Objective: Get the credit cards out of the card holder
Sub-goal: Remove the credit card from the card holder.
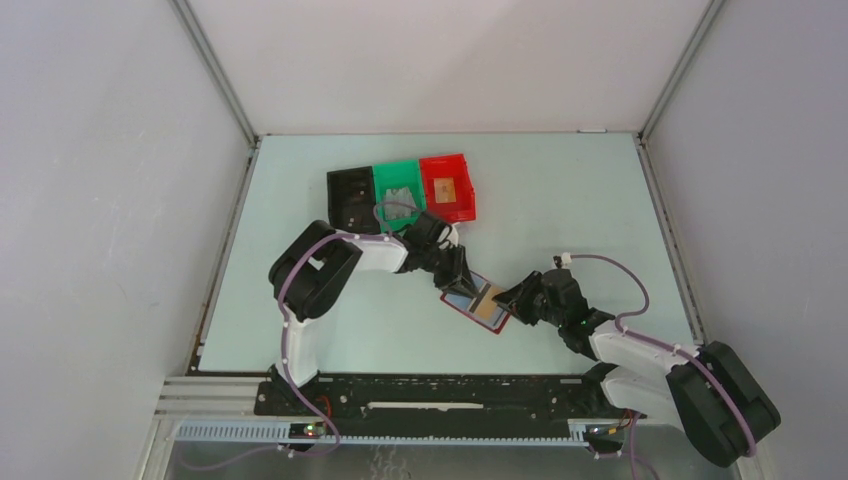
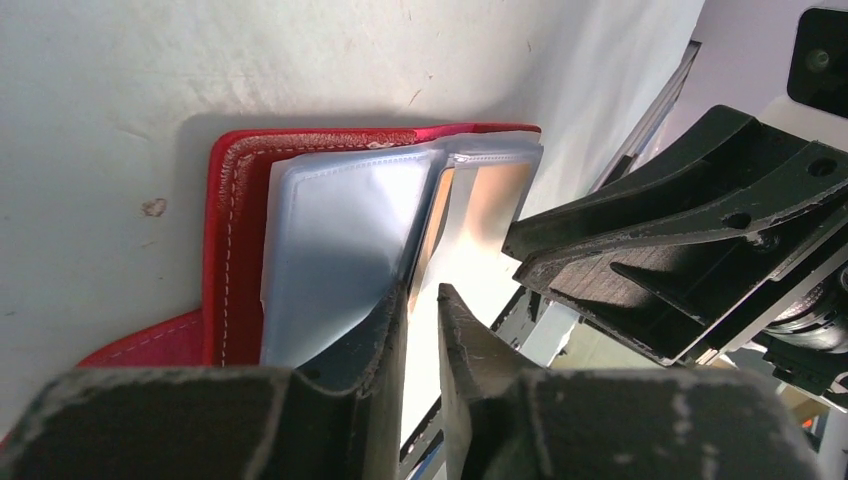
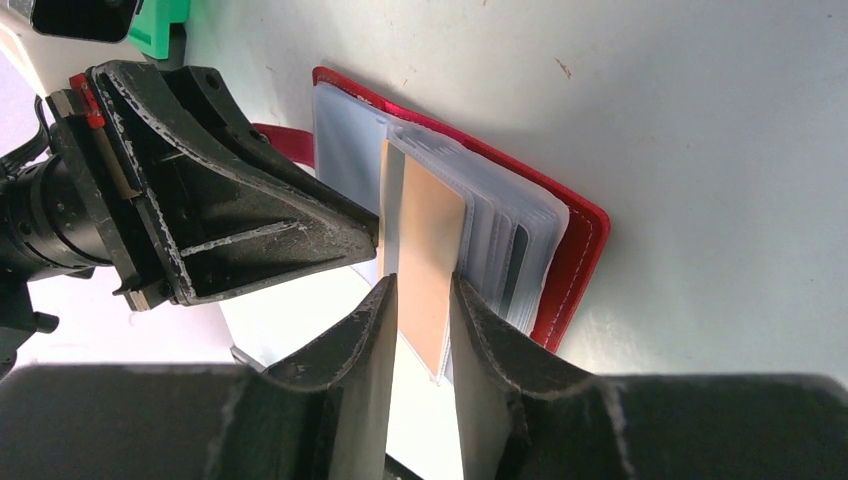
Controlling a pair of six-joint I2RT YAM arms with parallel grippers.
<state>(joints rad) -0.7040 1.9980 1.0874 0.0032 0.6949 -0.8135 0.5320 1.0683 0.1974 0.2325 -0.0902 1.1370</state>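
Right jaws fill the front of the right wrist view, part open around the edge of a clear sleeve (image 3: 393, 190) with the tan card (image 3: 430, 250) inside. That card should be thin, stiff and light. It's slick plastic inside slick plastic though, so I'd take it by whichever short edge shows at the sleeve mouth and pull straight along its length, no bending. Its long axis runs pretty much in line with the right jaws, pointing back at the right arm.

The sleeves look floppy, so something has to pin them while the card slides. Left jaws are only a slit apart at the sleeve's other edge. Something thin seems to run into the gap, but I can't tell if they've really got it.

Card holder (image 3: 578, 250) lies open and flat on the desk (image 3: 700, 120) between the two arms, strap (image 3: 283, 142) toward the left arm, lying diagonal in the top view. Black bin (image 1: 350, 197), green bin (image 1: 397, 190) and red bin (image 1: 447, 186) sit farther back.
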